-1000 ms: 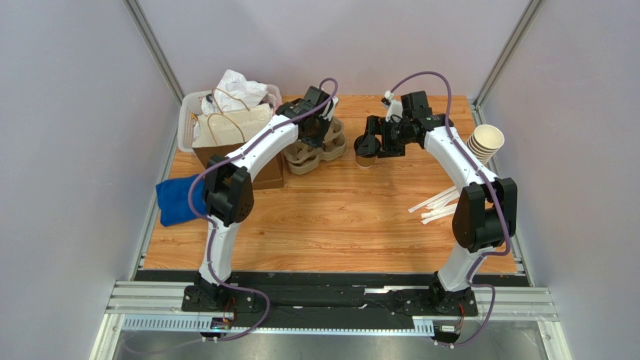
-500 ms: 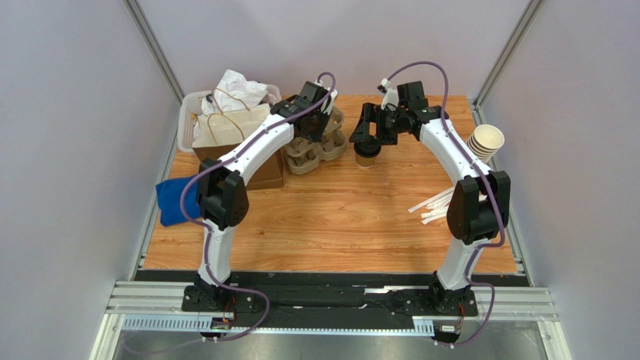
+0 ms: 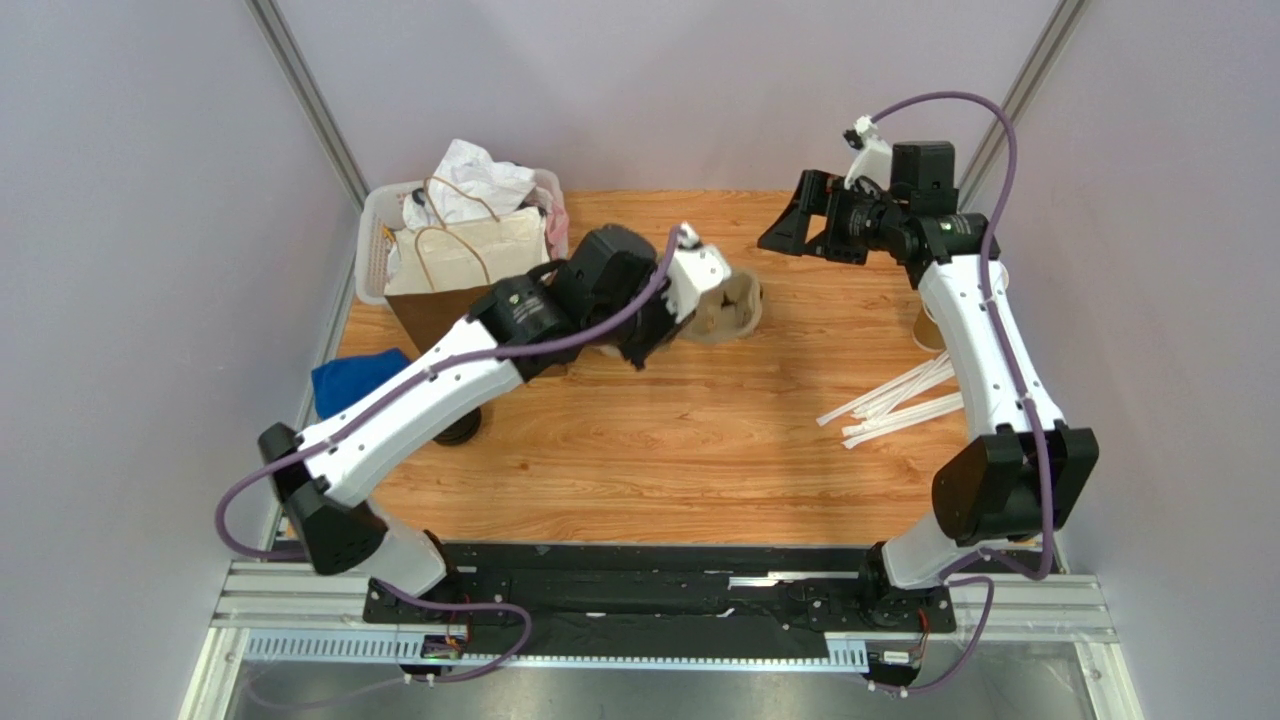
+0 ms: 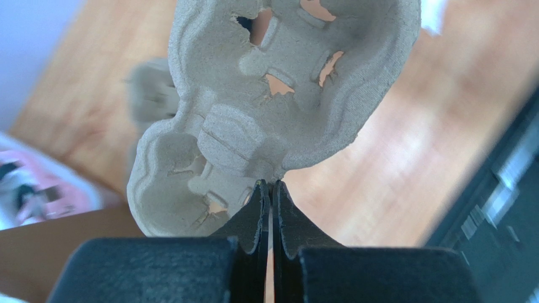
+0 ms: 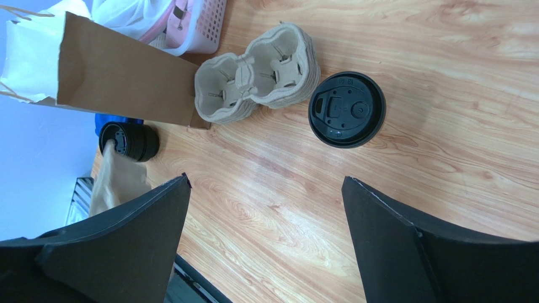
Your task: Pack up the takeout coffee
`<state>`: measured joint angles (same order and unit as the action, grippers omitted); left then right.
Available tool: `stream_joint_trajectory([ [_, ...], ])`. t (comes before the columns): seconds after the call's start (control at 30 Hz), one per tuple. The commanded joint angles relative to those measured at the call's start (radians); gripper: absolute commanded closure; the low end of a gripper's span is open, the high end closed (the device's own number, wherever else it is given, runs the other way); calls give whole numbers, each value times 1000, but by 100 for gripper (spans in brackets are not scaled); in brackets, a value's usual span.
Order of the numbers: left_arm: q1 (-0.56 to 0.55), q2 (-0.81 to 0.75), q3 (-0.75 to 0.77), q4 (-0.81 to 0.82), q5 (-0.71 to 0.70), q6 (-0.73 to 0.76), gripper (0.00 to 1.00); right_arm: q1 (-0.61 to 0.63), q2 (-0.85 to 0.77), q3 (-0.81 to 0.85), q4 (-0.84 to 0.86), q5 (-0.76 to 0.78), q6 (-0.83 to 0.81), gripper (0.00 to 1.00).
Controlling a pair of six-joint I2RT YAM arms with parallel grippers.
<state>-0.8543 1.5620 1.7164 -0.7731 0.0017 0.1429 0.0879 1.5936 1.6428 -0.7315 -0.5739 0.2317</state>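
Observation:
The takeout coffee (image 5: 346, 109), a cup under a round black lid, stands on the wooden table (image 5: 303, 208) in the right wrist view, just right of a stack of pulp cup carriers (image 5: 253, 74). In the top view it is hidden. My left gripper (image 4: 271, 184) is shut on the rim of one grey pulp carrier (image 4: 284, 82) and holds it above the table; this also shows in the top view (image 3: 736, 306). My right gripper (image 3: 792, 233) is open and empty, raised high at the back, well away from the coffee.
A brown paper bag (image 3: 451, 278) stands at the back left before a white basket (image 3: 379, 203). A stack of black lids (image 5: 126, 142) and a blue cloth (image 3: 349, 383) lie by the bag. White straws (image 3: 894, 408) lie at the right.
My left arm has swung forward and right, lifting one carrier off the stack to above where the coffee stood. My right gripper has let go of the coffee and risen back right.

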Motion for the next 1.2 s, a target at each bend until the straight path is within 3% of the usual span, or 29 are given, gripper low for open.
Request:
stream_joint_trajectory([
  [0.0, -35, -124, -244, -156, 161, 93, 100, -14, -75, -29, -55, 2, -58, 4],
  [0.27, -32, -326, -728, -16, -26, 230, 100, -13, -116, -139, -85, -11, -95, 3],
  [0.47, 18, -293, -889, 128, -97, 274, 100, -13, -100, -193, -86, 2, -112, 4],
  [0.6, 84, -247, -891, 143, -68, 287, 98, -8, -54, -199, -74, 35, -126, 4],
  [0.67, 95, -230, -887, 124, -42, 299, 79, -4, 0, -173, -71, 37, -124, 4],
  [0.7, 95, -230, -888, 123, -28, 302, 65, -1, 18, -161, -71, 42, -121, 4],
  [0.83, 97, -272, -871, 92, 27, 297, 37, 10, 110, -89, -72, 37, -114, 5],
  [1.03, 100, -474, -663, -84, 210, 319, 14, 13, 124, 37, -100, 22, -147, 5],
  [1.1, 107, -517, -514, -166, 283, 327, 6, 12, 112, 72, -141, 23, -185, 4],
  [1.17, 130, -526, -355, -218, 302, 339, 4, 7, 97, 121, -184, 23, -213, 4],
])
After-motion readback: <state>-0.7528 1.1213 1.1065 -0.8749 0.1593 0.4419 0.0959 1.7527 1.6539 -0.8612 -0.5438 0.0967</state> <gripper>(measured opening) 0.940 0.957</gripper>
